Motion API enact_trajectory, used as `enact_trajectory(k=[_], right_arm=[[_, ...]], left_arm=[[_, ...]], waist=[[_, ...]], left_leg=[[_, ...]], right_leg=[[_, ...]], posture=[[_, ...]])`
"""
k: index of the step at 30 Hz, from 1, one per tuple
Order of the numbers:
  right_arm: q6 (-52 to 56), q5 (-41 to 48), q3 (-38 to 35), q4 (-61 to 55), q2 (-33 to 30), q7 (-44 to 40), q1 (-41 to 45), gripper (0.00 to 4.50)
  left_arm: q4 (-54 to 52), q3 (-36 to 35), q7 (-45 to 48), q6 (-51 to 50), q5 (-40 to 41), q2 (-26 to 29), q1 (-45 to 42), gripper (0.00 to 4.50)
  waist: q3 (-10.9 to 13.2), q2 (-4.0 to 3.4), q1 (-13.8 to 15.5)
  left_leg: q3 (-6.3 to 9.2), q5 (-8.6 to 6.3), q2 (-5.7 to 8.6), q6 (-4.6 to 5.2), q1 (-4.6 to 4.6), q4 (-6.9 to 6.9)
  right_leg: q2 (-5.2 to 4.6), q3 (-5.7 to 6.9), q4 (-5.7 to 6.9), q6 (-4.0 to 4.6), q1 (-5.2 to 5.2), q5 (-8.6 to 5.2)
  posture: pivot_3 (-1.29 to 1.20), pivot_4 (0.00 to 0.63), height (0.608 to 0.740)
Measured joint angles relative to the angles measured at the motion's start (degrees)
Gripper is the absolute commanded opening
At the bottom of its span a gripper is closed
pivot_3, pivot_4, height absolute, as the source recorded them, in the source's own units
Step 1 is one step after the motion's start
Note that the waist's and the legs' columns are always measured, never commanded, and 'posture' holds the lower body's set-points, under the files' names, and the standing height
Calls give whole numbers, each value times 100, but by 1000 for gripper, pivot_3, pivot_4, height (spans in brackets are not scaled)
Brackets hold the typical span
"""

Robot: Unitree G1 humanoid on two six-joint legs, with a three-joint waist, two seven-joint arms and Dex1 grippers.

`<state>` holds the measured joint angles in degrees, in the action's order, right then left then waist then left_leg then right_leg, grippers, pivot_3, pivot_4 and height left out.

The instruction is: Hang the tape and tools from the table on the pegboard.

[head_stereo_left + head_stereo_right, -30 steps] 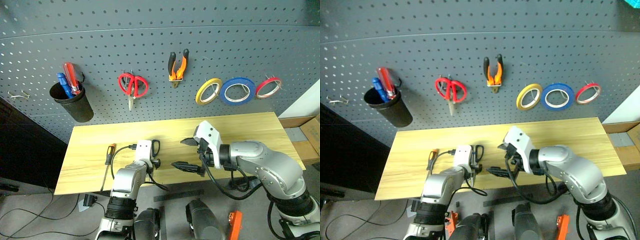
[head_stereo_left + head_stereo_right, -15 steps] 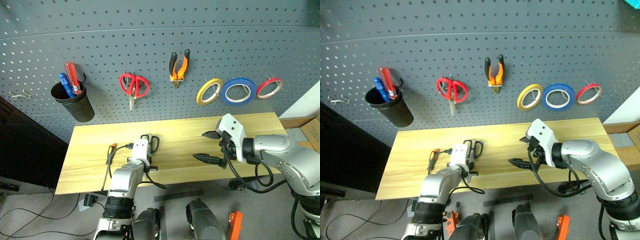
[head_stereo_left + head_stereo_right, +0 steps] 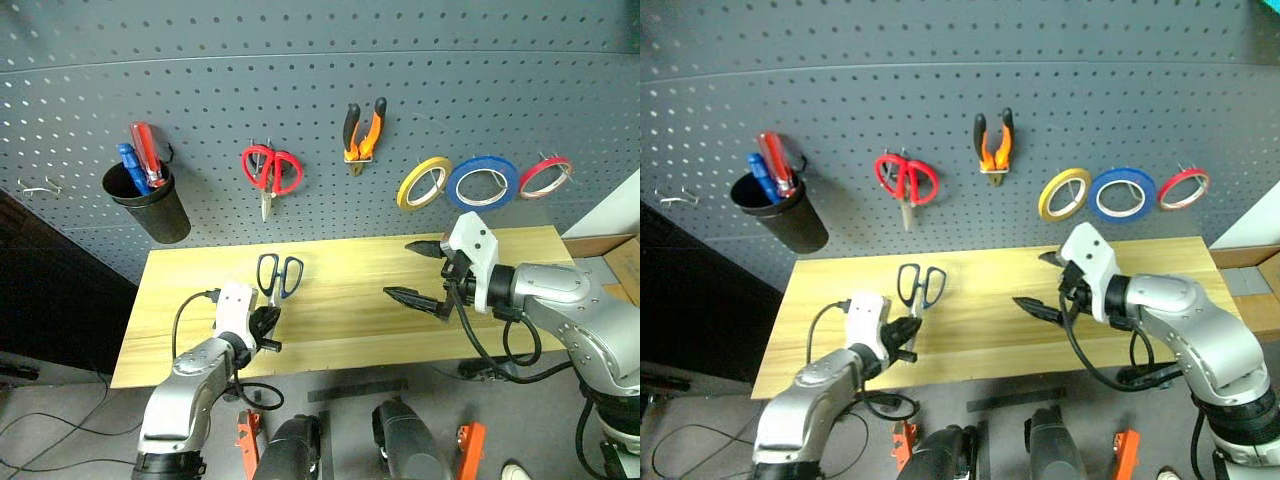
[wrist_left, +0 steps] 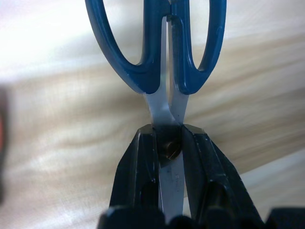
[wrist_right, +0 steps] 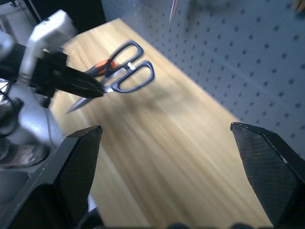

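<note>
The left gripper [image 4: 170, 157] clamped the blue-handled scissors [image 3: 277, 277] by the blades above the surface's [image 3: 340, 290] front-left part; the right gripper [image 3: 428, 273] gaped wide, empty.

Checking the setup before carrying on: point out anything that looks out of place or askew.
Nothing looks damaged or spilled. The left end effector is shut on the blue scissors at the blades near the pivot, handles pointing toward the pegboard. The pliers hang slightly tilted.

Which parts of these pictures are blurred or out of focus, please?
In the left wrist view, the table behind the sharp blue-handled scissors is soft. In the right wrist view, the pegboard and the near black fingers are blurred. The head views are sharp.
</note>
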<state>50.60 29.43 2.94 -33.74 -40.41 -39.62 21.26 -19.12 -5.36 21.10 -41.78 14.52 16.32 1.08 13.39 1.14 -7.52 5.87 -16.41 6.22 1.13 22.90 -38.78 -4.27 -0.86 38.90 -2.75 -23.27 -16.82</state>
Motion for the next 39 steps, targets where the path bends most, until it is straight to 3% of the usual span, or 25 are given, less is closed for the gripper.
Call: enact_trajectory(k=[6, 10, 21, 39], right_arm=[[-248, 98, -260, 14, 4, -39, -35, 4500], [-361, 96, -266, 48, 3, -86, -28, 4500], [-525, 91, -226, 454, 64, -154, 303, 4500], [-821, 124, -224, 511, 369, -132, 686, 4500]], left_arm=[[-1109, -198, 450, 1048, 49, 522, 550, 441], [-1578, -296, 301, 1629, -118, 528, 593, 441], [-895, -154, -166, 1824, -396, 364, -705, 440], [-213, 28, -309, 1813, -323, 127, -1272, 440]], waist=[[6, -2, 51], [6, -2, 109], [5, -1, 184], [5, -1, 128]], left_leg=[[-2, 0, -1, 0, -1, 3], [-4, -1, -1, 1, -2, 2], [-6, -1, 0, -1, 2, -1], [-6, -2, 0, -2, 1, -4]], right_leg=[[0, -1, -1, 1, 0, 0], [0, -2, -1, 1, 1, 0], [1, 2, 2, 0, -4, 1], [1, 2, 5, -1, -4, 1]], posture=[[-247, 236, 740], [-239, 228, 740], [-248, 224, 740], [-256, 229, 740]])
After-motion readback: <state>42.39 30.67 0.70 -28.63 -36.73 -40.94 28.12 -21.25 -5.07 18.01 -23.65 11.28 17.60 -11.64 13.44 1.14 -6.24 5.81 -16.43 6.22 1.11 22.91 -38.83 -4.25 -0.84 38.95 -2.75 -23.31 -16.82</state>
